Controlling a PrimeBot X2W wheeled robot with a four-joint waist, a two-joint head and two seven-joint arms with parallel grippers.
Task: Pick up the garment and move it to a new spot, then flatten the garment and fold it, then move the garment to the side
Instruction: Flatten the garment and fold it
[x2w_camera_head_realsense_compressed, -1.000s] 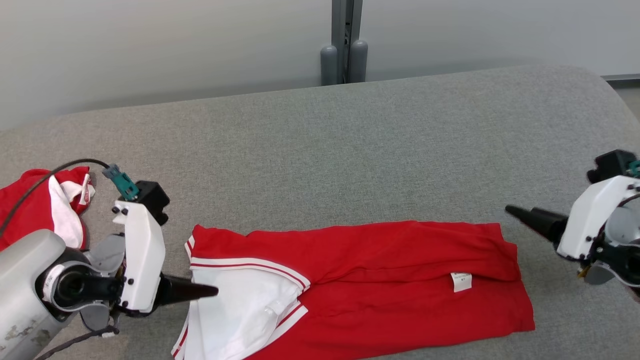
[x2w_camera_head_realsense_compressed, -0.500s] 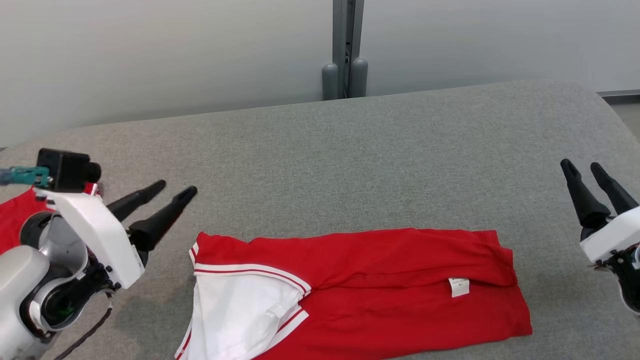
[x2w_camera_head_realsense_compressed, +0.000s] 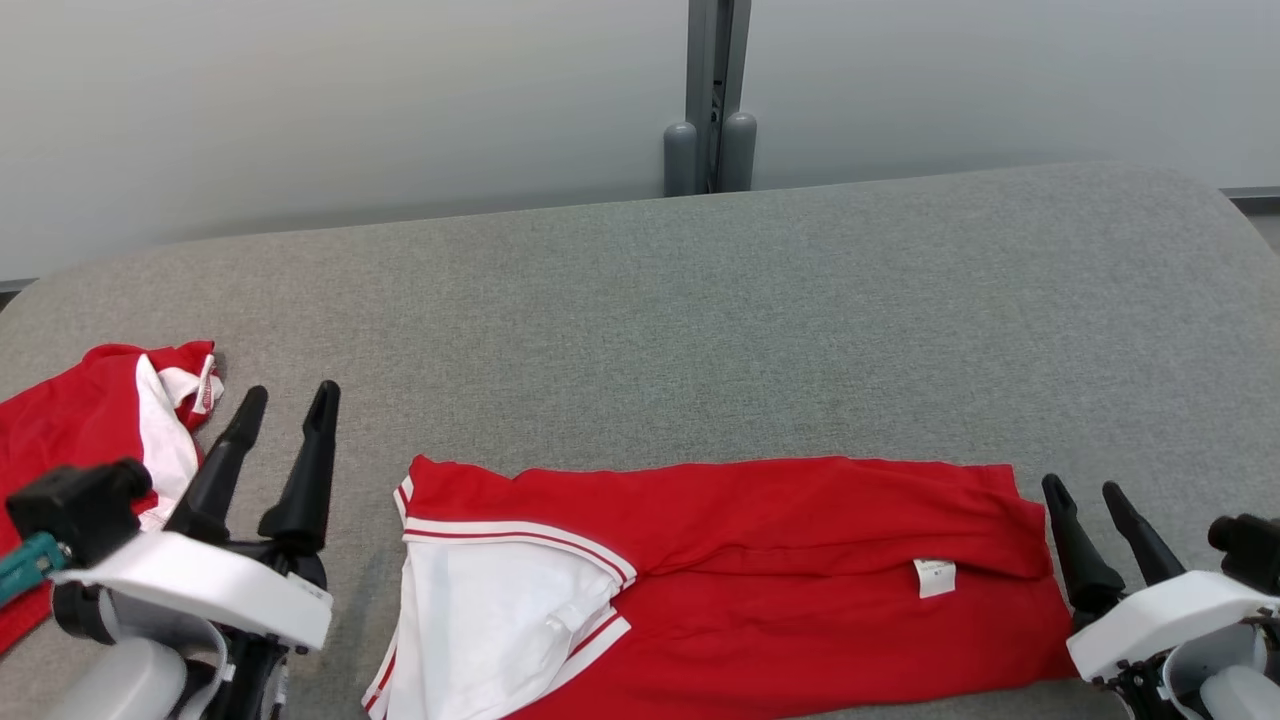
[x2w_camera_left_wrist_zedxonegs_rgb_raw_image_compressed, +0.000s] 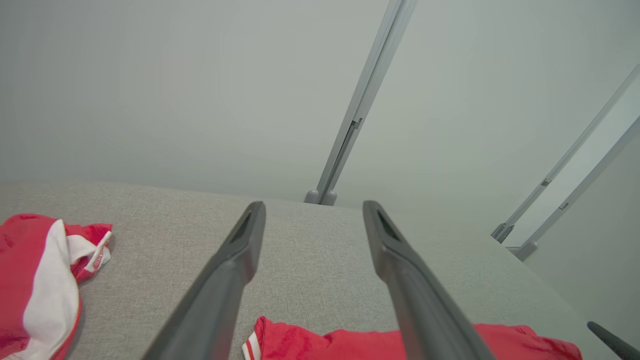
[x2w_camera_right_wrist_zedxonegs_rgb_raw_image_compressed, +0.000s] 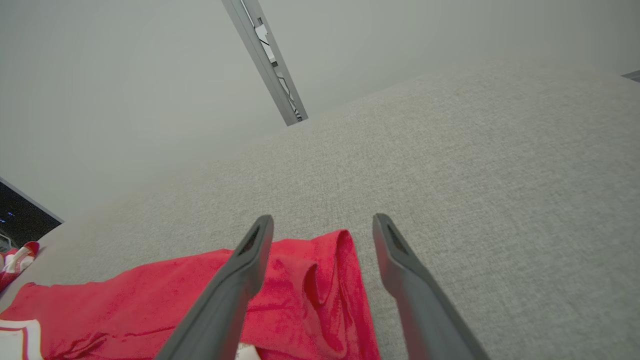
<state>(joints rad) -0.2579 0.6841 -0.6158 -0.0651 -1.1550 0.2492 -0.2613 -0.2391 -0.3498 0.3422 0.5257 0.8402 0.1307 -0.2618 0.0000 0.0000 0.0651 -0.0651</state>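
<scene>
The garment (x2w_camera_head_realsense_compressed: 760, 570) is a red and white shirt folded lengthwise into a long strip across the near side of the grey table (x2w_camera_head_realsense_compressed: 700, 330), with a small white label on top. My left gripper (x2w_camera_head_realsense_compressed: 288, 398) stands open just left of the garment's white collar end, fingers pointing away, nothing between them. My right gripper (x2w_camera_head_realsense_compressed: 1085, 488) is open at the garment's right end, also empty. In the left wrist view the garment's (x2w_camera_left_wrist_zedxonegs_rgb_raw_image_compressed: 320, 342) top edge shows below my left gripper (x2w_camera_left_wrist_zedxonegs_rgb_raw_image_compressed: 312, 207). The right wrist view has my right gripper (x2w_camera_right_wrist_zedxonegs_rgb_raw_image_compressed: 322, 220) above the garment's (x2w_camera_right_wrist_zedxonegs_rgb_raw_image_compressed: 300, 295) right end.
A second red and white garment (x2w_camera_head_realsense_compressed: 90, 440) lies crumpled at the table's left edge, also seen in the left wrist view as a crumpled garment (x2w_camera_left_wrist_zedxonegs_rgb_raw_image_compressed: 40, 280). A grey post (x2w_camera_head_realsense_compressed: 712, 100) stands against the wall behind the table. The table's far half is bare grey fabric.
Both arms have turned and now point away from me at the folded garment's two ends. The camera has shifted a little.
</scene>
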